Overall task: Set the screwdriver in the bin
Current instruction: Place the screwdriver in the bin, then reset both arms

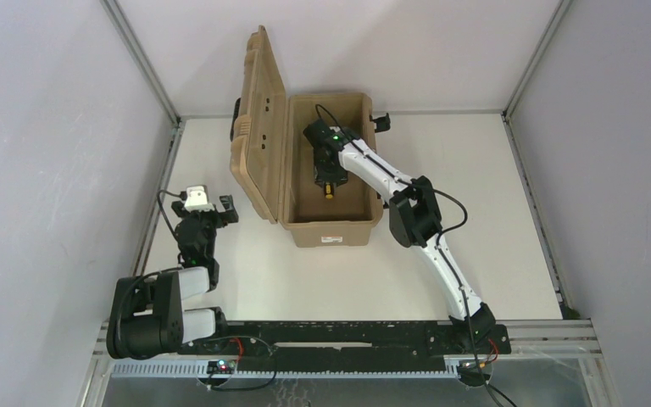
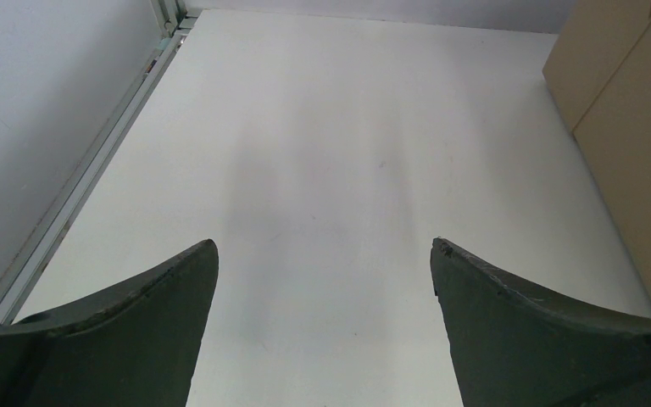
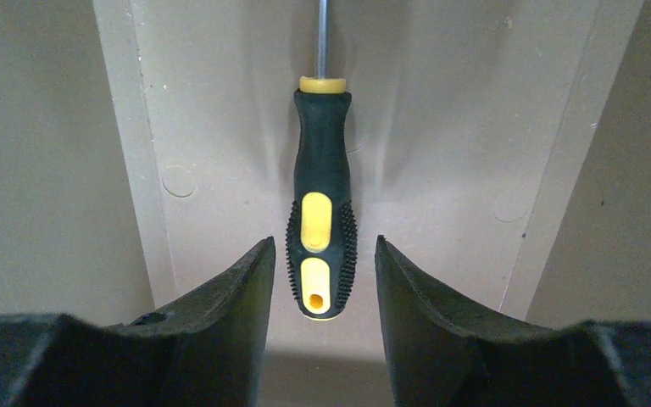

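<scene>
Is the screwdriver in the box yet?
In. The screwdriver shows against the floor of the bin, with the bin's walls rising on either side of it.

left hand point(image 2: 323, 246): jaws wide apart | right hand point(image 3: 324, 240): far forward, jaws slightly apart

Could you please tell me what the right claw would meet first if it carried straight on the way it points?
Probably the floor of the tan rectangular plastic bin: the open right claw straddles the yellow-and-black-handled screwdriver lying there, with gaps either side. Depth is unclear.
</scene>
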Motion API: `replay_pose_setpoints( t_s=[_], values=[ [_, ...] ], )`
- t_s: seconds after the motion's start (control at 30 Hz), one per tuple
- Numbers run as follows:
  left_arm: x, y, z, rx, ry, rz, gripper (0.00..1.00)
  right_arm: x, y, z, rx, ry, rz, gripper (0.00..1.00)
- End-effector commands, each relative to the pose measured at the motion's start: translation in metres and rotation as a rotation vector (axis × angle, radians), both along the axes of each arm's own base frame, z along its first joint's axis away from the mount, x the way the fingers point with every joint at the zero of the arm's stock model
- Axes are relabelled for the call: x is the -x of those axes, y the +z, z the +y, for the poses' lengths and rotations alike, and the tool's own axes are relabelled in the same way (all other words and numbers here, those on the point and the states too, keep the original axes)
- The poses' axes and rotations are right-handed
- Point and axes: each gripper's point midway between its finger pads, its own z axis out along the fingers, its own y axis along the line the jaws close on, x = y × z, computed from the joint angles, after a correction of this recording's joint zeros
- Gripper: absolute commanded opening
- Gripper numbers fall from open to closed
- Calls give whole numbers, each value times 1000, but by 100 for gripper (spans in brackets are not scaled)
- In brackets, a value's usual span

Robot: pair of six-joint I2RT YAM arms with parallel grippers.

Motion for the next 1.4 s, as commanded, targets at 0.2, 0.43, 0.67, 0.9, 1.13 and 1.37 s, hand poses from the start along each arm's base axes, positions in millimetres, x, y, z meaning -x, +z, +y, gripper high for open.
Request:
replay_pose_setpoints(
  t_s=[0.2,0.43,0.67,0.9,1.13,1.37],
  values=[
    [-5,17,0,-21,-9,-57,100,-15,27,5,-39,3,-83,64],
    [-5,18,0,-21,-10,-58,100,-23,64,3,-21,18,-190,90],
    [-5,18,0,-21,-9,-58,100,-28,106,7,-7,43,-308,96],
    [-5,18,0,-21,-9,-58,100,-33,144,5,30,63,-427,99],
    [-5,18,1,-21,-8,-58,100,-38,183,2,53,83,-537,100],
    [-5,17,0,-21,-9,-57,100,-41,238,0,45,147,-674,100]
  ],
)
